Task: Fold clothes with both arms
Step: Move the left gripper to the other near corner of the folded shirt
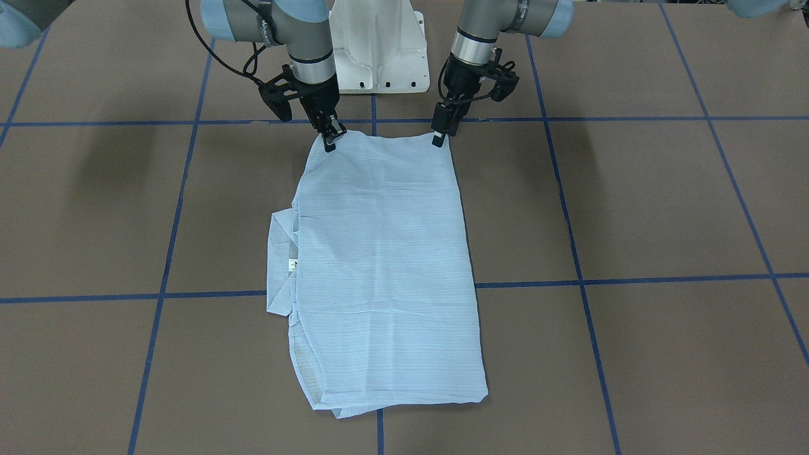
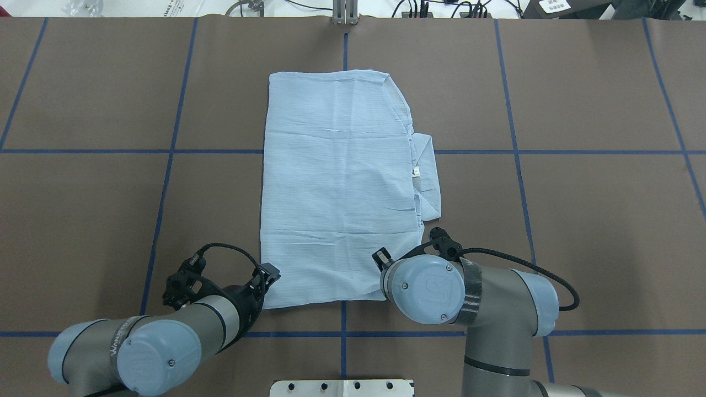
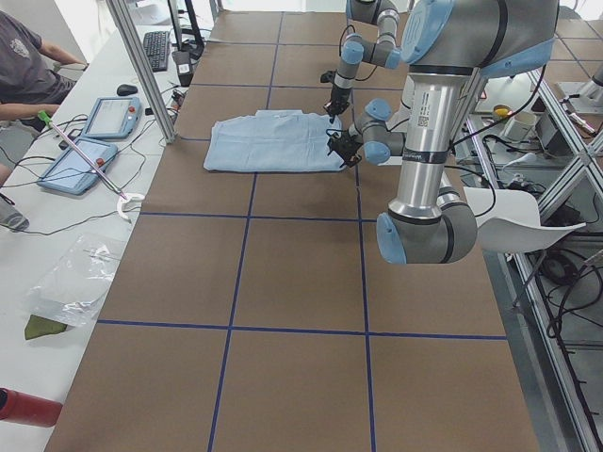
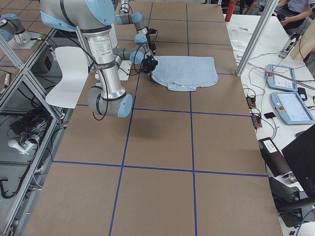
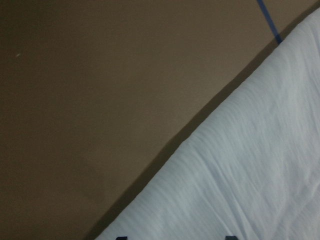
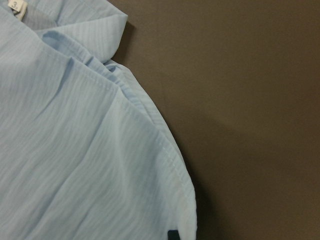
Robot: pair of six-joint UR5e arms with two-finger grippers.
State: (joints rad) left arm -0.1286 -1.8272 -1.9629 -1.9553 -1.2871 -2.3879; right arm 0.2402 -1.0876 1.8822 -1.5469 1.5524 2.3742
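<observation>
Shirt (image 1: pixel 385 265) is seen lying flat in the middle of the table (image 1: pixel 632 208), already brought into a long narrow rectangle, with no sleeve left spread out. The collar (image 1: pixel 279 262) and its small label (image 1: pixel 292 264) are left sticking out along the left edge in the front view. The lengthwise folds are therefore judged done, and at least 1 crosswise fold is judged still to be made, since the bundle is long. Both pincers are set at the 2 upper corners of the cloth in that view: the left gripper (image 1: pixel 438 136) at the upper right corner, the right gripper (image 1: pixel 329 139) at the upper left. At the lower edge of the left wrist view, 2 dark fingertips (image 5: pixel 227 238) are shown apart with cloth between them, so that pincer is taken as not yet closed. The right one is clamped on the hem.
</observation>
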